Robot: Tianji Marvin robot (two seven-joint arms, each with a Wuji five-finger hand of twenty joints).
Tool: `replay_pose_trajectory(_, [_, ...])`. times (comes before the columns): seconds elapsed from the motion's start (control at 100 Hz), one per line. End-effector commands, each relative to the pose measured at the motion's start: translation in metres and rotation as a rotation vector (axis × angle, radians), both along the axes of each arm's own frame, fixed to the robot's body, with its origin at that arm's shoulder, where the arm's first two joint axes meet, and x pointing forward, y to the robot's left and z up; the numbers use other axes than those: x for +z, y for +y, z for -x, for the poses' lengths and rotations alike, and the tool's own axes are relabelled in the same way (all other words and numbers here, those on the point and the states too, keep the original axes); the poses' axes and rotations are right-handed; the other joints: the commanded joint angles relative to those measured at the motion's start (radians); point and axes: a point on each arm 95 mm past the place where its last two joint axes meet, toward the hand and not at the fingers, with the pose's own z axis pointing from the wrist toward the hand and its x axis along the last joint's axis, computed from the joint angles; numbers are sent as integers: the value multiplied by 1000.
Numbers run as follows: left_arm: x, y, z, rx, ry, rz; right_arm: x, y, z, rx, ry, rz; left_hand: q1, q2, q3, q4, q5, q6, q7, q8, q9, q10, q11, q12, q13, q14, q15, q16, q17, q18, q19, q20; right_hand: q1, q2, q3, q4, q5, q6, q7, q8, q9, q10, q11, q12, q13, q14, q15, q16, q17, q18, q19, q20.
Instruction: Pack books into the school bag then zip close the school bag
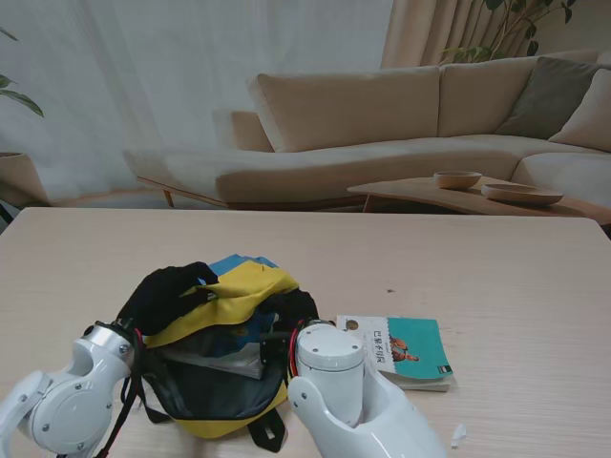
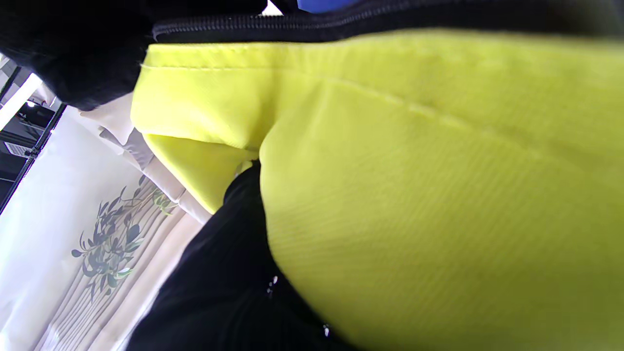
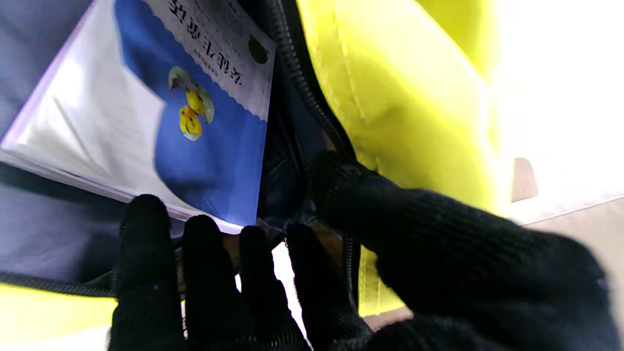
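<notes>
Right robot hand (image 3: 273,273) deep in school bag (image 1: 224,382) mouth, fingers (image 3: 146,229) loosely spread against blue book (image 3: 204,146) already inside, gripping nothing visible. Left robot hand (image 1: 164,296) clamped on yellow flap (image 1: 234,296), holding bag open. Bag near worktop (image 1: 496,267) front edge. Teal book (image 1: 406,351) just right of bag, unpacked. Zipper (image 3: 312,97) open. Roughly halfway.

The school bag (image 1: 234,296) is bright yellow outside with a black zip and dark lining. Inside it, a book (image 3: 195,131) shows blue and white; right of the bag lies a teal-and-white book (image 1: 406,351). Both hands wear black gloves (image 1: 167,294).
</notes>
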Motion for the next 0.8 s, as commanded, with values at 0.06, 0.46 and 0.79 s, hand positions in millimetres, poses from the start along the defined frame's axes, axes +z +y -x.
replay_pose_trajectory(0.06, [1, -3, 0, -5, 12, 10, 0, -11, 11, 20, -4, -32, 74, 50, 13, 12, 18, -37, 137, 75, 15, -17, 41, -1, 6, 24, 19, 17, -11, 27, 37, 20, -35, 12, -23, 20, -8, 11, -6, -17, -24, -1, 10, -13, -32, -2, -14, -15, 2, -11, -3, 1])
replay_pose_trajectory(0.46, [-8, -7, 2, -18, 49, 22, 12, -68, 38, 125, -106, -71, 74, 53, 9, 14, 17, -37, 129, 70, 9, -16, 36, -3, -9, 27, 9, 15, -25, 21, 30, 17, -73, 50, -52, 30, 39, -43, 72, 32, 55, -48, 14, -2, -133, -38, 284, 152, -136, -21, 230, 90])
replay_pose_trajectory(0.79, [-15, -9, 18, -61, 162, -17, 18, -121, 34, 139, -220, 41, 35, 41, -12, 18, 6, -22, 89, 29, -15, 2, -39, -4, -56, 45, -54, -3, -76, 9, 1, -6, -88, 47, -53, 31, 50, -52, 98, 49, 76, -60, 30, 7, -142, -44, 342, 181, -277, -45, 471, 285])
